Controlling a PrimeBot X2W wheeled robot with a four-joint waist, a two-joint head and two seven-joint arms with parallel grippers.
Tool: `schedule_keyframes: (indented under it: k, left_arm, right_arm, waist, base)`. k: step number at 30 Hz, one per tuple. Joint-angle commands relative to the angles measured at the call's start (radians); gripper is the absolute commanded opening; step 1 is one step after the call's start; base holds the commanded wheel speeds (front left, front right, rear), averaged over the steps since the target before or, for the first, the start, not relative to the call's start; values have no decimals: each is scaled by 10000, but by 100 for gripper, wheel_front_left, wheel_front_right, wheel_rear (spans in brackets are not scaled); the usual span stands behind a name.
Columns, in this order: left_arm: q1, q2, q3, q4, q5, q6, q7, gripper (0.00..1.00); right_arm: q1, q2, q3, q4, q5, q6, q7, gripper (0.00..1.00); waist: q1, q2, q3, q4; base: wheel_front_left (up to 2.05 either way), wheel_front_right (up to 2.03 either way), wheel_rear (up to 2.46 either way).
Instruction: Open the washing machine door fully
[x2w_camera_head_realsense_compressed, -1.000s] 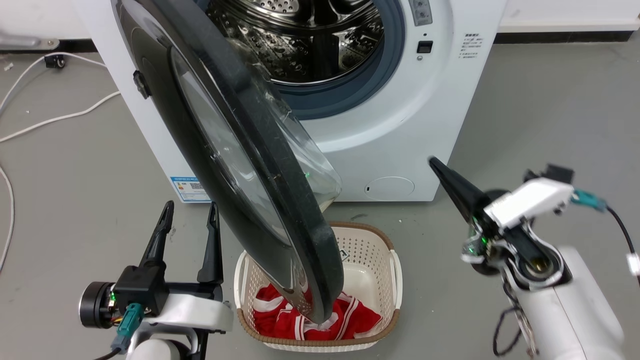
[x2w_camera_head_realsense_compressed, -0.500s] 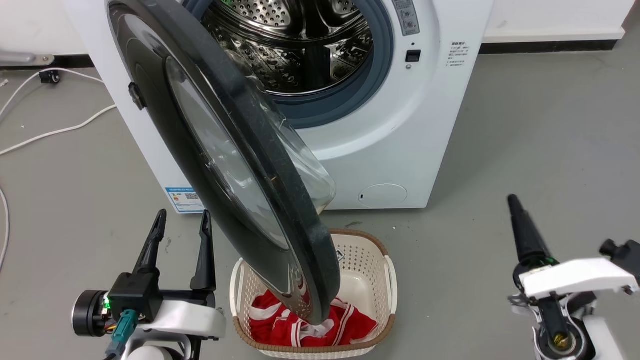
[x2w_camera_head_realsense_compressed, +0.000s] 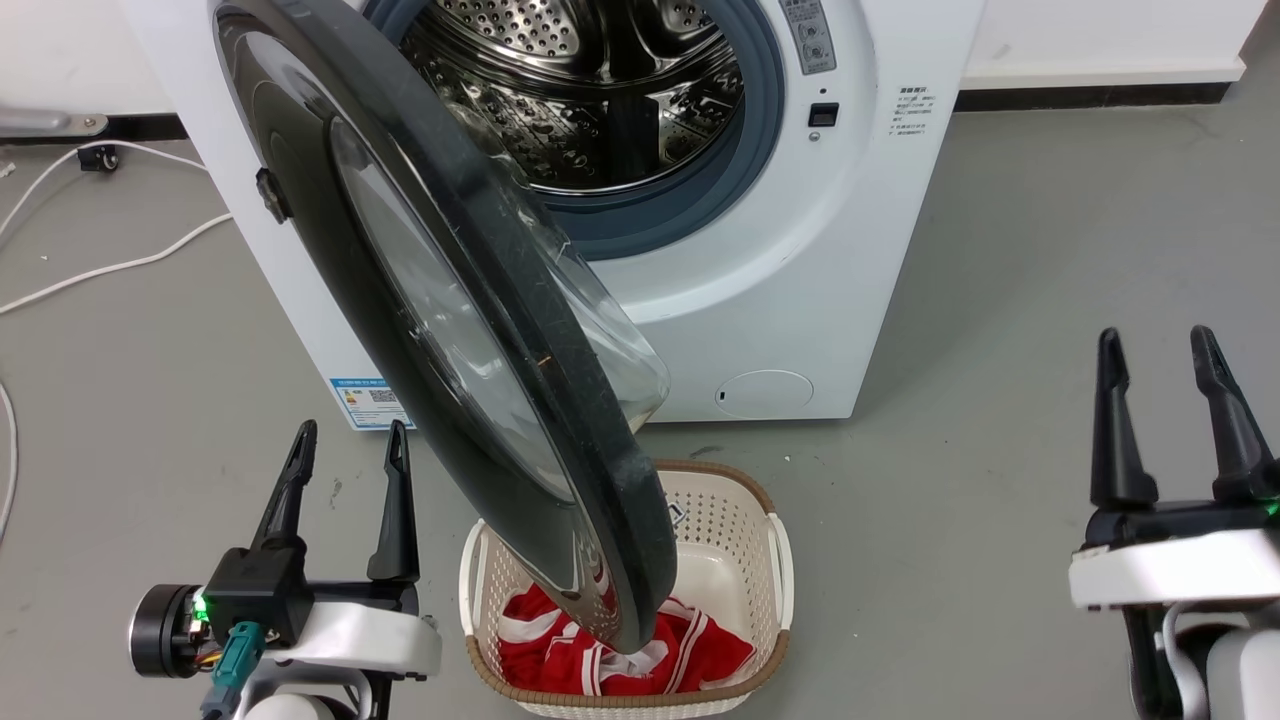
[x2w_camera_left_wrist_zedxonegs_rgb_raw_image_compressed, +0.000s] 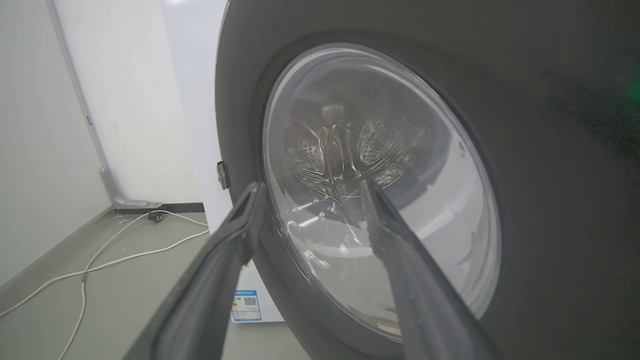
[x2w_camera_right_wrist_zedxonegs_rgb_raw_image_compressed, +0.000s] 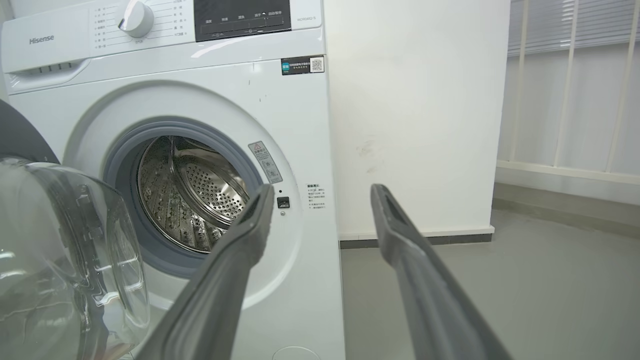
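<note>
Both of my grippers are spread wide and hold nothing. The left gripper (x2w_camera_head_realsense_compressed: 350, 440) is low at the near left, and the right gripper (x2w_camera_head_realsense_compressed: 1153, 340) is at the near right, well apart from the machine. Neither touches the washing machine door (x2w_camera_head_realsense_compressed: 450, 320). It stands about half open, hinged at the machine's left, with its free edge swung out toward me over the basket (x2w_camera_head_realsense_compressed: 785, 570) that holds a red garment (x2w_camera_head_realsense_compressed: 700, 655). The drum (x2w_camera_head_realsense_compressed: 590, 90) behind it is exposed.

I judge the job unfinished: the door has more arc to travel to the left. My left gripper is just beside the door's outer face, right in that arc, so the door could knock into it if pushed wider. A push from the right side might land on the bulging glass rather than the rim and skid off the smooth curve. I cannot tell whether the door's lower edge clears the basket rim.
</note>
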Motion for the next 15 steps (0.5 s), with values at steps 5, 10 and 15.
schedule_keyframes:
  k: [5, 10, 15]
  left_arm:
    - [-25, -3, 44, -56, 130, -61, -26, 100]
    - [-35, -3, 25, -79, 185, -81, -26, 100]
    - [-26, -3, 3, -43, 162, -78, -26, 100]
  right_arm:
    - [883, 297, 179, -1397, -2109, -4, 608, 100]
    - [1530, 344, 202, -1438, -2125, -4, 823, 100]
    - [1721, 349, 263, -972, -1742, -4, 662, 100]
  waist:
    - [0, 0, 3, 33]
    - [0, 0, 16, 43]
    - [0, 0, 1, 12]
  base:
    - [0, 0, 0]
    - [0, 0, 0]
    - [0, 0, 0]
